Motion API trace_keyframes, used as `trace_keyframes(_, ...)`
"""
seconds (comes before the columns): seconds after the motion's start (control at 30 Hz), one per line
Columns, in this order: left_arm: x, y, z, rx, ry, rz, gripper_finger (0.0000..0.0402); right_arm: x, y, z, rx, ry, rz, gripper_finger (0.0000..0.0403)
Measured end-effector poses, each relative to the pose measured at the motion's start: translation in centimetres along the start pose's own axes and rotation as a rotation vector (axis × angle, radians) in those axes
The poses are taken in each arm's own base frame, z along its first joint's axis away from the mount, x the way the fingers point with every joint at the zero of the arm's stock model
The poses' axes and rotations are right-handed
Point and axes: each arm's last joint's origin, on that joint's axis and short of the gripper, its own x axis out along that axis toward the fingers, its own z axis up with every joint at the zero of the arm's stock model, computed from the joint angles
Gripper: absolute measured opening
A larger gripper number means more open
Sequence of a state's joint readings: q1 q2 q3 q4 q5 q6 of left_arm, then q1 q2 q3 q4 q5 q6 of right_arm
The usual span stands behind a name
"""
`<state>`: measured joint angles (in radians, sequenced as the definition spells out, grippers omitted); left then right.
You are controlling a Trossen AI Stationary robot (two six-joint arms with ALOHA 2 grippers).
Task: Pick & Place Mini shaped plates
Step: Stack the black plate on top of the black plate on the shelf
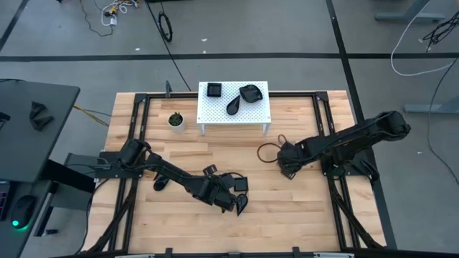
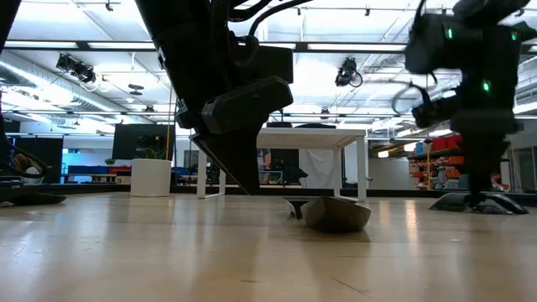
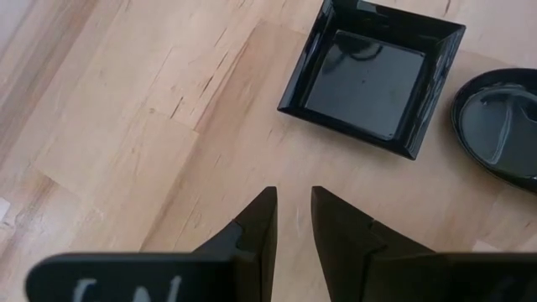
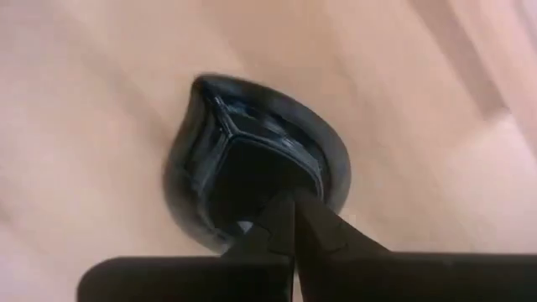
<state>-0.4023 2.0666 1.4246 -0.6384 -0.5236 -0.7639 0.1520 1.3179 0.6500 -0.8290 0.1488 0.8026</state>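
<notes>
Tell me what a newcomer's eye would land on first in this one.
Probably the white stand at the back of the wooden table, carrying three black plates, with a small potted plant beside it. Next, the left gripper near the table's front middle, jaws slightly apart and empty, over bare wood next to a square plate. On the right, the right gripper, jaws shut, holds a teardrop plate.

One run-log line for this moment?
left tool: open, empty, over table near square plate | right tool: shut, holding teardrop plate
</notes>
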Motion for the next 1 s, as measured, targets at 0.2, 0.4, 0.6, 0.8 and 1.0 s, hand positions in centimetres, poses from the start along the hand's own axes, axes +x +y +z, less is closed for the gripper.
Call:
trace_keyframes(0.2, 0.0, 0.0, 0.0, 0.001, 0.0, 0.0, 0.008, -3.4, 2.7, 1.7, -0.164, -0.195, 0.093, 0.0)
trace_keyframes(0.4, 0.0, 0.0, -0.1, 0.004, 0.005, 0.005, 0.008, -6.1, 3.3, 1.4, -0.304, -0.259, 0.126, 0.0001)
trace_keyframes(0.6, -0.1, -0.1, -0.2, 0.007, 0.005, 0.005, 0.008, -6.7, 1.7, -1.0, -0.331, -0.133, 0.014, 0.0039)
trace_keyframes(0.8, -0.1, -0.1, -0.1, -0.004, -0.005, 0.001, 0.008, -5.2, 0.9, -2.9, -0.367, -0.024, -0.009, 0.0152)
trace_keyframes(1.0, -0.1, -0.1, -0.1, 0.007, -0.006, 0.002, 0.008, -0.2, 0.4, -4.6, -0.462, -0.006, 0.074, 0.0277)
